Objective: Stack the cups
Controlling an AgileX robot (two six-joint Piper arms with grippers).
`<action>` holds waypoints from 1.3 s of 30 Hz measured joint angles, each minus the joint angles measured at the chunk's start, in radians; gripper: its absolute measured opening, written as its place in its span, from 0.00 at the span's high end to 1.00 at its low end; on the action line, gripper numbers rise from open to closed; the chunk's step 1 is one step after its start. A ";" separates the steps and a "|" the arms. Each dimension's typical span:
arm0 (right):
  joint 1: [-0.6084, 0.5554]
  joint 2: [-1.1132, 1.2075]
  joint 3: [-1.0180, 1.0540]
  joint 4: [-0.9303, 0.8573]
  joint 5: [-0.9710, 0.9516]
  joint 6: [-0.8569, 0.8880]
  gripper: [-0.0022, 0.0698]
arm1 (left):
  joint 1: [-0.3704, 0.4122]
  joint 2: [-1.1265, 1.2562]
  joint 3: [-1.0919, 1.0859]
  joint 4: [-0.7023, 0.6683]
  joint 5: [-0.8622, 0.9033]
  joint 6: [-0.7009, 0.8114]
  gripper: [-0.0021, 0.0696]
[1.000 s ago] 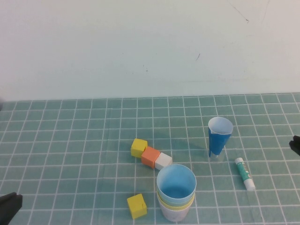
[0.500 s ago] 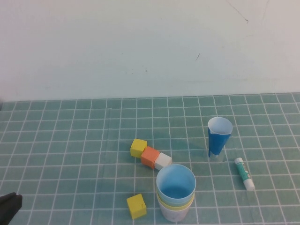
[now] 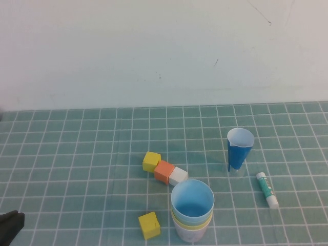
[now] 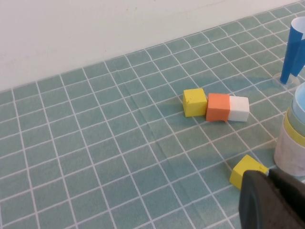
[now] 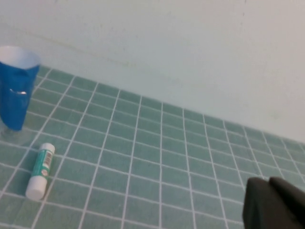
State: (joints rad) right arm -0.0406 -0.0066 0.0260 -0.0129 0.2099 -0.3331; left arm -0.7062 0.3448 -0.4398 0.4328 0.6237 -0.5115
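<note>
- High view: cup stack point(image 3: 192, 212) at near centre of the green grid mat point(image 3: 77, 148); light blue cup point(image 3: 192, 199) uppermost, yellow cup point(image 3: 192, 223) showing as a band under it, pink cup point(image 3: 190, 233) at the base. Pale green cup not made out. Dark blue cone cup point(image 3: 240, 148) upright, well apart to the right; glue stick point(image 3: 268, 189) lying near it. Yellow block point(image 3: 151, 161), orange block point(image 3: 165, 171) and white block point(image 3: 178, 176) touching in a row behind the stack; second yellow block point(image 3: 149, 225) just beside its left.
- High view: left gripper point(image 3: 10, 228) at the near left corner, well apart from the cups; right gripper absent.
- Left wrist view: left gripper point(image 4: 274, 200) clenched, empty, stack at the edge just beyond it.
- Right wrist view: right gripper point(image 5: 276, 202) clenched, empty, over bare mat; cone cup and glue stick at the left.
- Judgement: stacking seems finished, left arm parked. Next move, if any: confirm nesting; nothing loose to fetch.
</note>
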 joint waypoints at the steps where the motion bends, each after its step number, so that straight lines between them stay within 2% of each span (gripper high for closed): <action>1: -0.002 -0.002 0.002 -0.010 0.014 0.020 0.97 | 0.000 0.000 0.000 0.000 0.000 0.000 0.97; 5: -0.008 -0.006 0.002 -0.026 0.111 0.103 0.97 | 0.000 0.000 0.000 0.000 0.000 0.000 0.97; 9: -0.008 -0.006 0.002 -0.044 0.121 0.133 0.97 | 0.000 0.000 0.000 0.000 0.000 0.000 0.97; 39: -0.008 -0.006 0.000 -0.064 0.124 0.142 0.97 | 0.000 -0.004 0.005 0.000 0.000 -0.020 0.97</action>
State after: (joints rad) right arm -0.0481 -0.0129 0.0261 -0.0768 0.3335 -0.1913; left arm -0.7062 0.3404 -0.4347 0.4328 0.6237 -0.5319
